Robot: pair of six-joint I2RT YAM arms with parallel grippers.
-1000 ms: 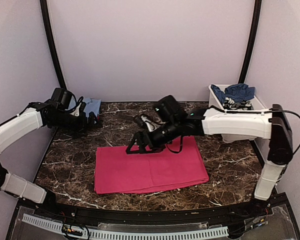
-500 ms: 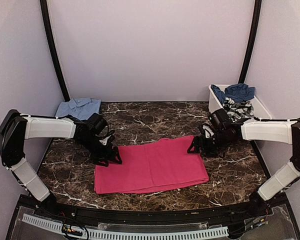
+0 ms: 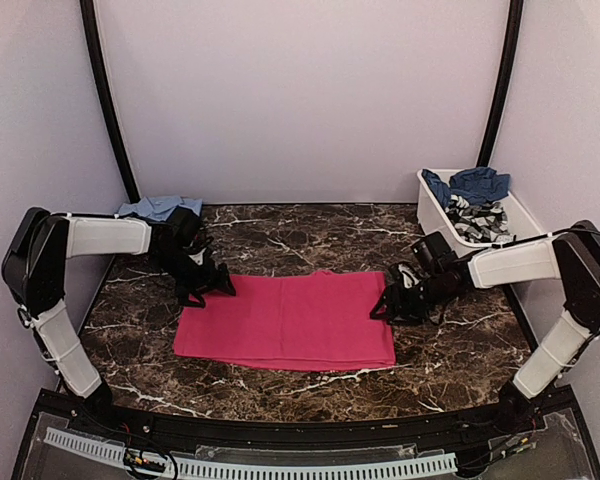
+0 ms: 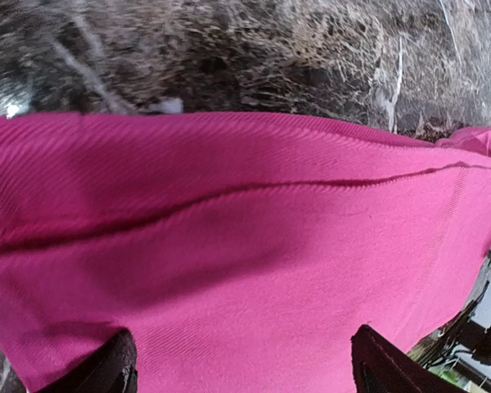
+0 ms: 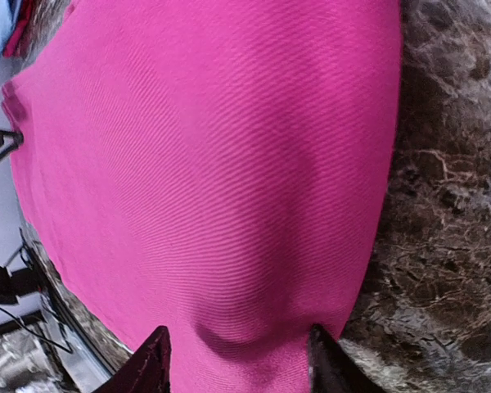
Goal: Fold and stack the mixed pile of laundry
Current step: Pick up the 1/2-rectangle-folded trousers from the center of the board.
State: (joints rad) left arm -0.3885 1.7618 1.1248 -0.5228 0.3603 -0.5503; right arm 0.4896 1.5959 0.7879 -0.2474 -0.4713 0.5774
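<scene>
Magenta-pink garment [image 3: 290, 325] lies flat at the middle of the dark veined marble table [image 3: 310, 235], folded into a rectangle of at least 2 layers, long axis left to right, near edge tilted slightly toward the right. Left gripper [image 3: 205, 287] sits at its far left corner. In the left wrist view the 2 fingers [image 4: 114, 372] stand spread wide with cloth across the gap. Right gripper [image 3: 388, 308] sits at the right short edge; its fingers [image 5: 151, 364] are apart, straddling a small pucker of fabric at that edge. Cloth is a fine diagonal-ribbed knit, with 1 dark crease along its length. Light blue shirt [image 3: 158, 207] lies at the far left. White tub [image 3: 432, 215] at the far right holds a navy garment [image 3: 472, 184] and a grey-and-white patterned one [image 3: 478, 213].
</scene>
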